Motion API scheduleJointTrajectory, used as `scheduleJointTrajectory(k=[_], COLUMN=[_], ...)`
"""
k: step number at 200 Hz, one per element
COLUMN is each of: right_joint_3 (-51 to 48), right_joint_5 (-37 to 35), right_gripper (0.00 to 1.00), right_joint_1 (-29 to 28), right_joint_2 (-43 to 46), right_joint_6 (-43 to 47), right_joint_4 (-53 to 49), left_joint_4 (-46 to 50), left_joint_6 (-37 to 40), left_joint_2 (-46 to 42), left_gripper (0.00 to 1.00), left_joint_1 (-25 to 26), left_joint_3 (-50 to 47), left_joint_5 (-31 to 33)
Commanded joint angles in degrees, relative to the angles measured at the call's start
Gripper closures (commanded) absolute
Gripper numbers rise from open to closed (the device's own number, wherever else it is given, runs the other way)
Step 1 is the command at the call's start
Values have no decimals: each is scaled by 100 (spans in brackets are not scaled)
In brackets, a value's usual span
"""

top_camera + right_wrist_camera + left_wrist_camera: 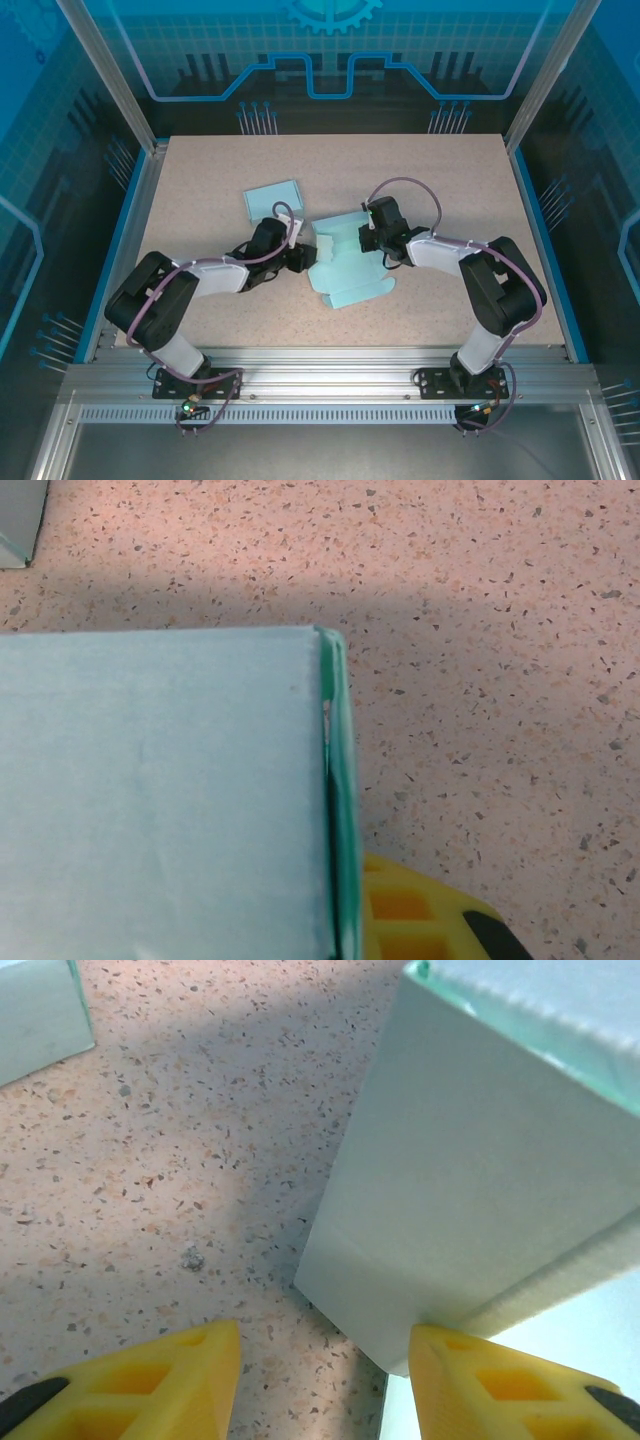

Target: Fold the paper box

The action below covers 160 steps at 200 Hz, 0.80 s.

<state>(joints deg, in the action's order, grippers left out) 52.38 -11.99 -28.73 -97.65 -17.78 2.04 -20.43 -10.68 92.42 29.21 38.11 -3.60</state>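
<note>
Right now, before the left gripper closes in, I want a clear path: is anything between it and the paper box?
Nothing visible does. The left gripper hangs open over bare table, and the paper box has a raised panel right beside one of its fingers. The second teal piece lies well off to the side.

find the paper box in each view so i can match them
top external: paper box lies mid-table, partly folded.
left wrist: right half of the picture, a raised pale panel.
right wrist: left half of the picture, a flat teal panel with a folded edge.
shared landmark: the speckled tabletop beside it.
</note>
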Motion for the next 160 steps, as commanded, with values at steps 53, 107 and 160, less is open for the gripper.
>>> scheduleJointTrajectory(k=[53,107,160], right_joint_3=[79,121,158], right_joint_5=[37,40,39], right_gripper=[93,93,93], right_joint_1=[-150,-149,-150], right_joint_2=[-59,-139,-217], right_joint_6=[-48,-32,-6], right_joint_4=[-222,-214,-218], left_joint_4=[-403,-603,-480], left_joint_6=[52,580,945], left_joint_2=[-134,14,-5], left_gripper=[47,41,43], left_joint_1=[108,142,13], left_joint_3=[-50,43,-14], left_joint_5=[-10,-523,-797])
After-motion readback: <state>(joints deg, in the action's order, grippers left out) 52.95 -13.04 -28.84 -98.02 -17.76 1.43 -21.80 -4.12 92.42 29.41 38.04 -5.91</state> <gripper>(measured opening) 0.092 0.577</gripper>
